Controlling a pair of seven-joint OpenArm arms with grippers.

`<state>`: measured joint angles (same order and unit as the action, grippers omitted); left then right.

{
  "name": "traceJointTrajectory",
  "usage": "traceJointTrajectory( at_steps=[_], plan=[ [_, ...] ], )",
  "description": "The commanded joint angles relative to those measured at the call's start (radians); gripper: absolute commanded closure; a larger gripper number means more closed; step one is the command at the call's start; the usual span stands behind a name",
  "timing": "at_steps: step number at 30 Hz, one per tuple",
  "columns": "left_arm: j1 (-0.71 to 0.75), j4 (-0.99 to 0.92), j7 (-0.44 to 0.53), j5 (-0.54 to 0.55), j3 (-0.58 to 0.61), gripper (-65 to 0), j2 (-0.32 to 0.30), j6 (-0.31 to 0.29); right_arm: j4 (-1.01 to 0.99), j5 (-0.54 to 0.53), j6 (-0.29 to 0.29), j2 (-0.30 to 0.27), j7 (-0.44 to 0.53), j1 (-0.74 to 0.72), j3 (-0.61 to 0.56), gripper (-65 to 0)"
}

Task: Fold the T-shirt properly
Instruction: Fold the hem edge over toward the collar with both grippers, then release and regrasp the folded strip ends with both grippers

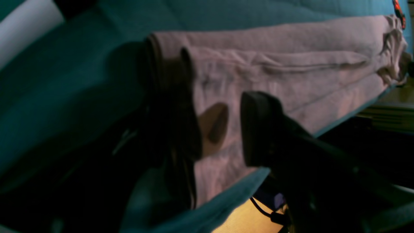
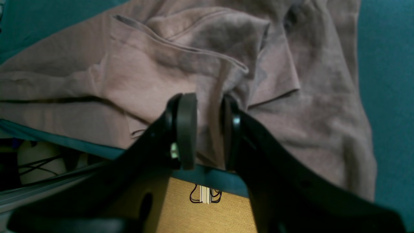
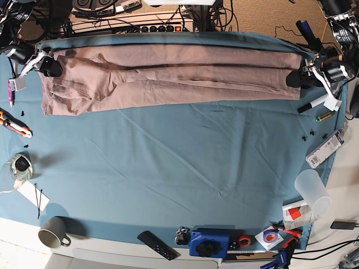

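Note:
The T-shirt (image 3: pixel 168 75) is a dusty pink strip folded lengthwise along the far edge of the teal table cloth (image 3: pixel 168 168). At its right end in the base view is my left gripper (image 3: pixel 296 79). In the left wrist view the left gripper (image 1: pixel 220 129) is half open above the T-shirt (image 1: pixel 291 64), holding nothing. My right gripper (image 3: pixel 51 68) is at the strip's left end, over the bunched sleeve. In the right wrist view the right gripper (image 2: pixel 208 129) has its jaws a little apart, and wrinkled T-shirt (image 2: pixel 161 64) fabric shows in the gap.
Along the near edge stand a grey mug (image 3: pixel 53 231), a remote (image 3: pixel 157 245) and a blue box (image 3: pixel 209 241). A clear plastic cup (image 3: pixel 311 188) and markers (image 3: pixel 314 105) lie at the right. A tape roll (image 3: pixel 21 165) and pliers (image 3: pixel 14 124) lie at the left.

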<state>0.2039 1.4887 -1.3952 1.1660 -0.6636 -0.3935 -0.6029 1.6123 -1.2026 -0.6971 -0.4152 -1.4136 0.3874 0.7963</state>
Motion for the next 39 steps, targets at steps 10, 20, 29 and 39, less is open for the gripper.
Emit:
traceJointTrajectory(
  at_steps=[10,20,29,39],
  plan=[
    [-0.007,0.067,0.019,-0.152,-0.006,-35.1,-0.019,0.0,0.017,-0.02,-0.001,-0.026,0.017,-0.003,0.01,-14.2],
    [-0.004,0.07,0.061,-0.248,-0.006,-35.0,-0.013,0.003,0.017,-0.019,-0.001,-0.026,0.017,-0.007,0.01,-14.2],
    [-0.007,0.069,0.06,-0.261,-0.002,-35.0,0.003,0.03,0.017,-0.019,-0.001,-0.026,0.017,-0.008,0.01,-14.2],
    [-0.007,0.069,0.011,-0.199,-0.002,-35.0,0.0,0.0,0.017,-0.006,-0.001,-0.026,0.017,-0.008,0.01,-14.2]
  ],
)
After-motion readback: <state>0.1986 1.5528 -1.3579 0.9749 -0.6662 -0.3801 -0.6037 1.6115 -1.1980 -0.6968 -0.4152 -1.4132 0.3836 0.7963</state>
